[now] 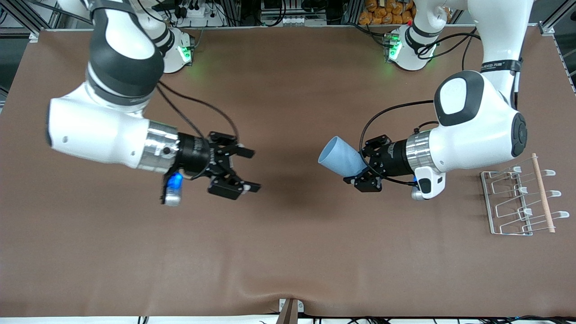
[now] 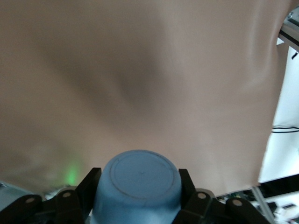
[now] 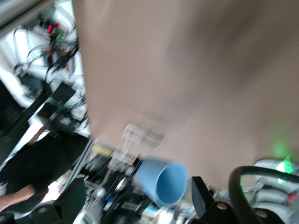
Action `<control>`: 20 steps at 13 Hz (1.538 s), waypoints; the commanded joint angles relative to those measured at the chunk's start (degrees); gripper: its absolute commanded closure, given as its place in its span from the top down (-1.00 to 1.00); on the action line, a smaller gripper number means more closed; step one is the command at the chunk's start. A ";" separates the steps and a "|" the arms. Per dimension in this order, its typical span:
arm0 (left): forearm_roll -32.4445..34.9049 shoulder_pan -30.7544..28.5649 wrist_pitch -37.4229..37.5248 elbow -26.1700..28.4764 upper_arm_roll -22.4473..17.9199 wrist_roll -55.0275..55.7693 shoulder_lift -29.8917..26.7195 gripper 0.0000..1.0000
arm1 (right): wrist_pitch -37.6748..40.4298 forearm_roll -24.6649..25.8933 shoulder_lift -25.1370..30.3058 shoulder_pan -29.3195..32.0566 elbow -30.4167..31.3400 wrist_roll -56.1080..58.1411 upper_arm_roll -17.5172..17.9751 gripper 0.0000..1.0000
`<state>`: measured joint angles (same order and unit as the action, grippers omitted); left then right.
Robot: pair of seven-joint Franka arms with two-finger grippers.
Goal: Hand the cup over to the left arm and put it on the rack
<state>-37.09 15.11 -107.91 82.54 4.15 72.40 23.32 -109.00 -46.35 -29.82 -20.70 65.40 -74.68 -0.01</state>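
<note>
Cup (image 1: 342, 158) sits mid-right of the front frame, pinched by your left end effector (image 1: 366, 168) above the bench (image 1: 288, 252); the right end effector (image 1: 240, 171), centre-left, hangs spread and empty. Swing slowly toward the rack (image 1: 519, 200) at lower right. Left wrist: cup base (image 2: 140, 186) fills bottom centre, gripped squarely. Right wrist: cup mouth (image 3: 170, 184) faces you; keep clear.
</note>
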 commanded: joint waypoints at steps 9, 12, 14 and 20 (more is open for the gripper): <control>32.22 -0.17 10.17 0.69 1.56 -9.81 -3.71 -0.95 | 26.37 31.90 4.67 15.86 2.71 41.33 0.54 1.00; 38.41 -0.43 11.06 1.31 1.57 -12.37 -4.68 -0.94 | 26.47 41.49 11.35 19.19 9.82 57.57 0.54 1.00; 42.96 -1.22 11.06 2.36 1.30 -16.23 -4.69 -0.98 | 26.47 41.95 15.12 22.97 12.99 65.77 0.45 1.00; 60.28 -2.89 10.36 4.03 0.95 -14.84 -4.24 -1.00 | 26.65 48.02 31.20 24.39 24.23 72.57 0.45 1.00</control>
<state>19.30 12.87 -97.25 85.29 4.96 57.31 20.40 -81.18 0.07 -6.63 3.36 81.39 -3.53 -0.25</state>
